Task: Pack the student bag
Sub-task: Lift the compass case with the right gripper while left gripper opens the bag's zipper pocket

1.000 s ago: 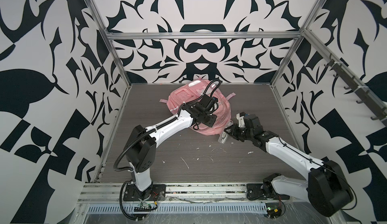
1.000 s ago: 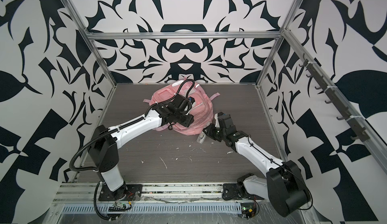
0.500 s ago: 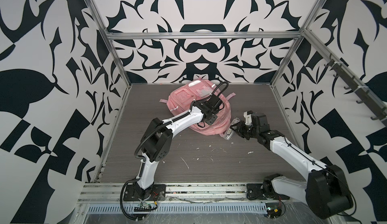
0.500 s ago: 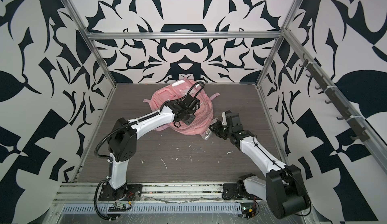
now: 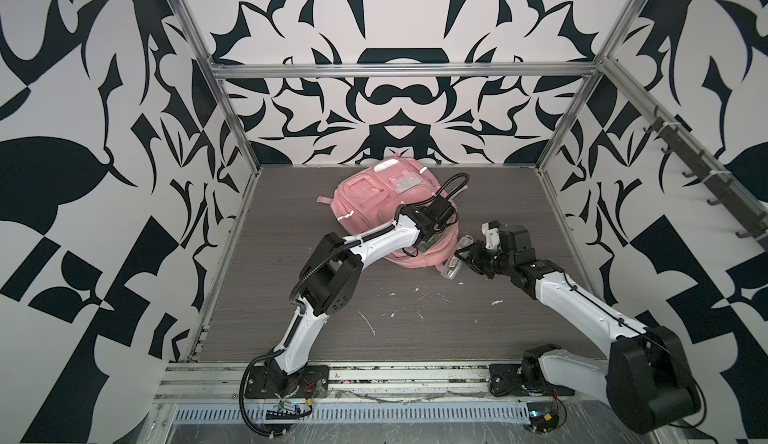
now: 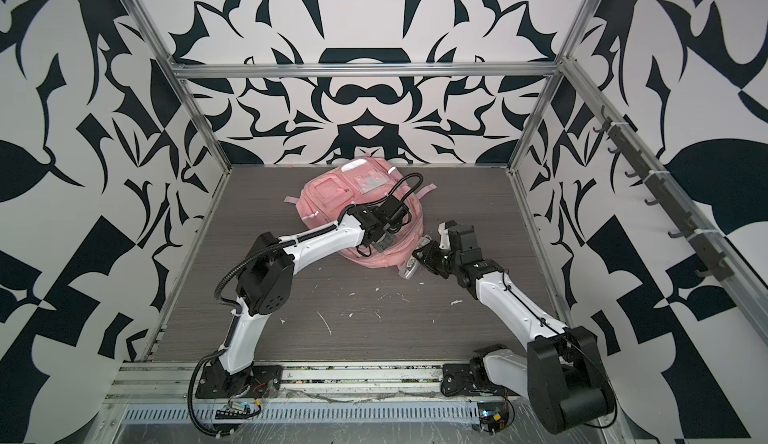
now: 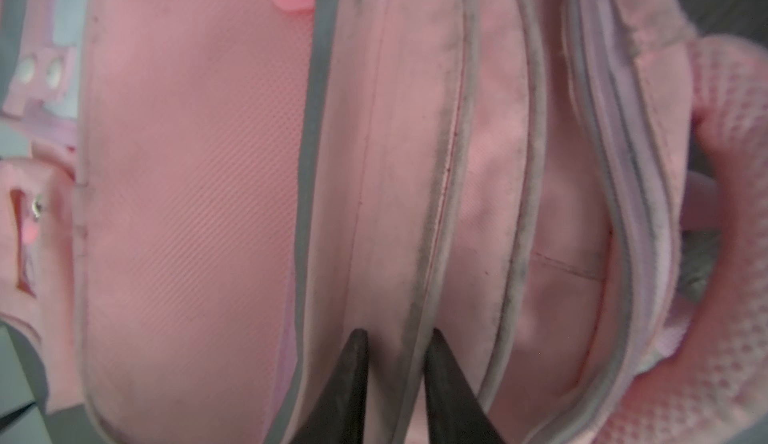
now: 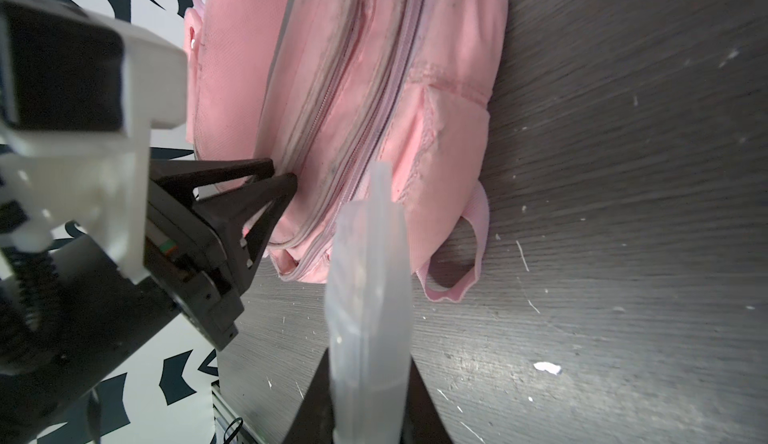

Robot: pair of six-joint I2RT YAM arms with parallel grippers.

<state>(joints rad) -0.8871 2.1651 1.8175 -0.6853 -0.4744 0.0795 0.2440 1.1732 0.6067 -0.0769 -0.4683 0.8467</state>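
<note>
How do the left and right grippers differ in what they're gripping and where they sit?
The left gripper pinches a grey-piped seam of the student bag; the right gripper holds a translucent plastic case. The left fingers press into the bag; the right fingers are beside it, clear of the fabric. Shared: both have black pointed fingers closed on something.

Top views overlook all; wrist views hug student bag point(image 7: 187, 213).
</note>
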